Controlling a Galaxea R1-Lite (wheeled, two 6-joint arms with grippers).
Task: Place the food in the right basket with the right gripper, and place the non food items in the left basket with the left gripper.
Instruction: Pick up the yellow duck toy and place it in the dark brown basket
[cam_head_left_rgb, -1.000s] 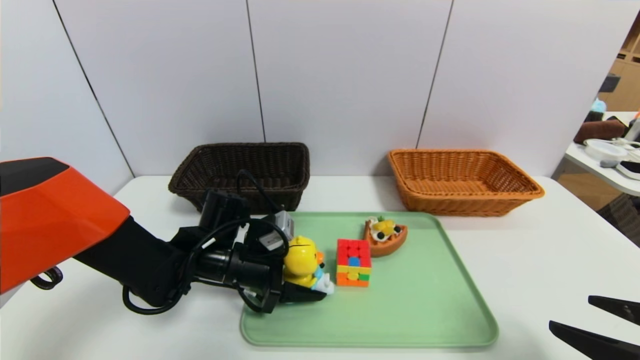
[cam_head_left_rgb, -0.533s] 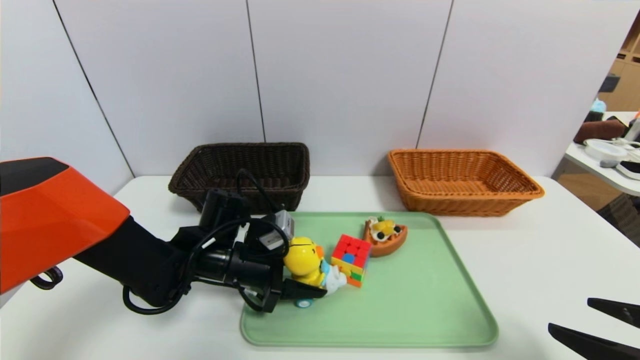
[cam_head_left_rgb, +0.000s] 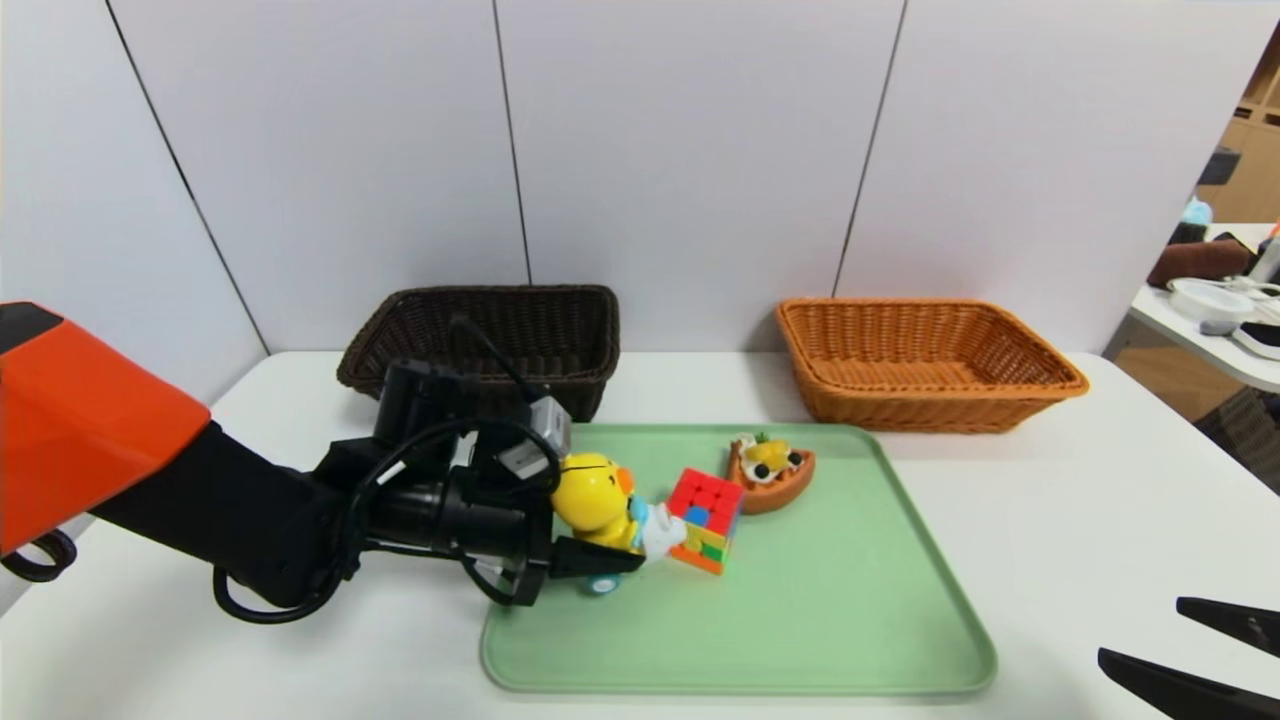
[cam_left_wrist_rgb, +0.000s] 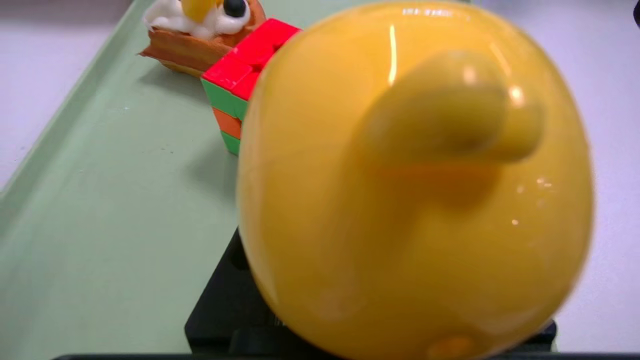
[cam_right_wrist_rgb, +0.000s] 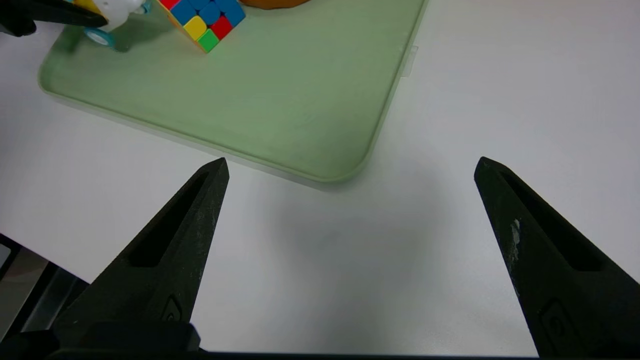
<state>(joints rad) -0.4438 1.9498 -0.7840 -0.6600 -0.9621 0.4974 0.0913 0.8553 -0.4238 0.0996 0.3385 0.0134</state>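
Glossy yellow plastic duck on a white scooter (cam_head_left_rgb: 600, 505), light, hard and slippery, sits clenched in the left claw (cam_head_left_rgb: 590, 560) beside the multicoloured puzzle cube (cam_head_left_rgb: 706, 518); hold low at the scooter base.

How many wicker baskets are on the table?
2. The dark basket stands at the back left, behind the left arm; the orange basket stands at the back right, just behind the tray. Both look empty; none seems hidden.

Head view high, forward-down; wrist views close, low, sharing the green tray (cam_head_left_rgb: 850, 600).
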